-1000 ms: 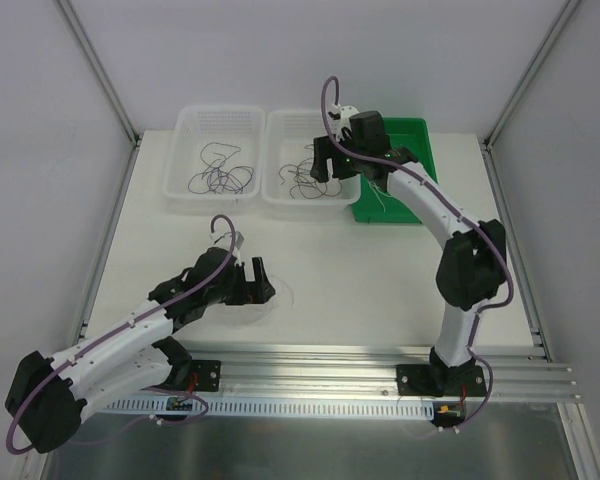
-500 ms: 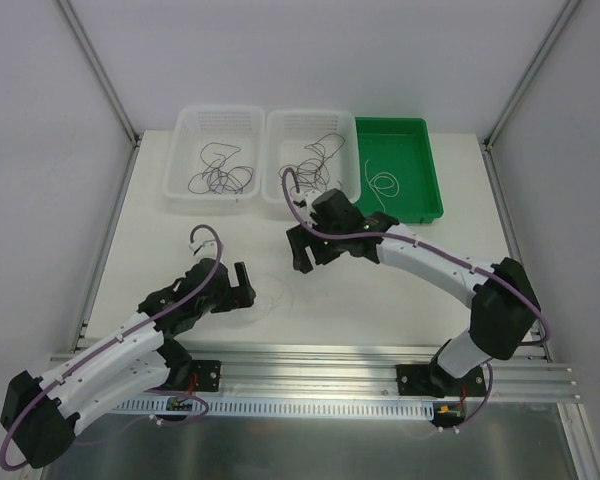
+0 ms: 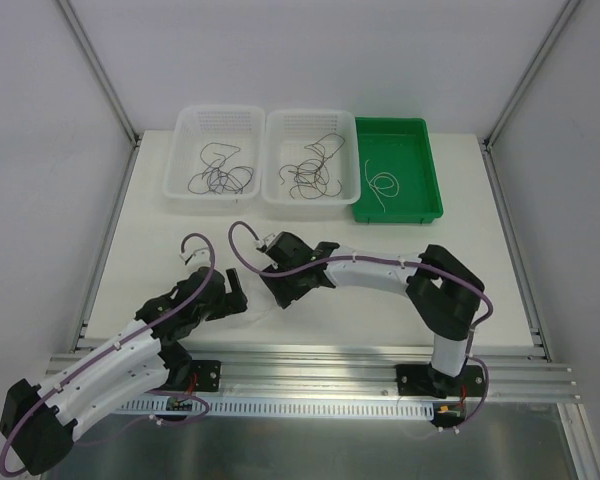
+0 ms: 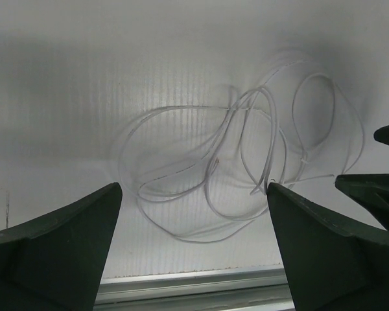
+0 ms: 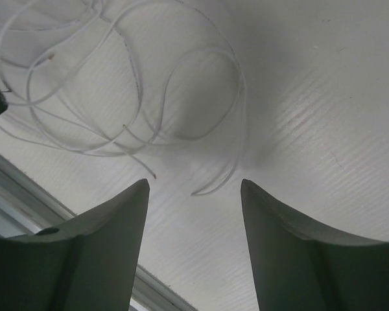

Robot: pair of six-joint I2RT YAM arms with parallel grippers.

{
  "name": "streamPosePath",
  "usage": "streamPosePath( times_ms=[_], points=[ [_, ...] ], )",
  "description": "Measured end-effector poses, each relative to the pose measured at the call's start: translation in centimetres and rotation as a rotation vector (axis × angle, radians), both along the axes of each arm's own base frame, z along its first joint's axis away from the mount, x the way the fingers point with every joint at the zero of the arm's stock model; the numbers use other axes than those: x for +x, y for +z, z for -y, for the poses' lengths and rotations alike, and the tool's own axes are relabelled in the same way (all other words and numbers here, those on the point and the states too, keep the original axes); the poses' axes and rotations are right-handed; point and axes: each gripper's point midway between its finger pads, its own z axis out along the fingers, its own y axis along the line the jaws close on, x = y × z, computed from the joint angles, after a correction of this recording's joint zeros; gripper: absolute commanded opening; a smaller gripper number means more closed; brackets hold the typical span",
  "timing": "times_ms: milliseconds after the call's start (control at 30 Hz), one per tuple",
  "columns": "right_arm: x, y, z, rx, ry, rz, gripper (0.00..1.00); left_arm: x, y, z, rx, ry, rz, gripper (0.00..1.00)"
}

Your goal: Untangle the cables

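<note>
A loose tangle of thin white cables (image 4: 246, 162) lies on the white table, also in the right wrist view (image 5: 117, 97). My left gripper (image 4: 193, 188) is open and empty, low over the table, with the tangle just ahead of its fingertips. My right gripper (image 5: 194, 183) is open and empty, facing the same tangle from the other side, one loose cable end between its fingertips. In the top view the left gripper (image 3: 236, 287) and right gripper (image 3: 268, 290) nearly meet above the tangle, which is hidden there.
At the back, a white basket (image 3: 180, 125) holds dark cables, a second white basket (image 3: 272, 125) holds dark and brownish cables, and a green tray (image 3: 428, 175) holds one white cable (image 3: 382, 185). An aluminium rail (image 3: 380, 360) runs along the near edge.
My right arm swung from over the second white basket down to the table beside the left gripper. My left arm drew back slightly toward the near left.
</note>
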Motion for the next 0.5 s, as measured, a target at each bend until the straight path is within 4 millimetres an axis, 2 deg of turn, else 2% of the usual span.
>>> streamPosePath(
  times_ms=[133, 333, 500],
  points=[
    [0.6, -1.1, -0.2, -0.028, -0.015, 0.012, 0.6, 0.1, 0.4, 0.1, -0.015, 0.001, 0.016, 0.96],
    [1.8, -1.0, -0.4, -0.04, -0.054, 0.061, 0.52, 0.0, 0.4, 0.2, -0.018, -0.002, 0.013, 0.95],
    [2.3, -1.4, -0.1, -0.057, -0.077, 0.084, 0.4, 0.0, 0.3, 0.2, -0.017, -0.004, 0.007, 0.95]
  ],
)
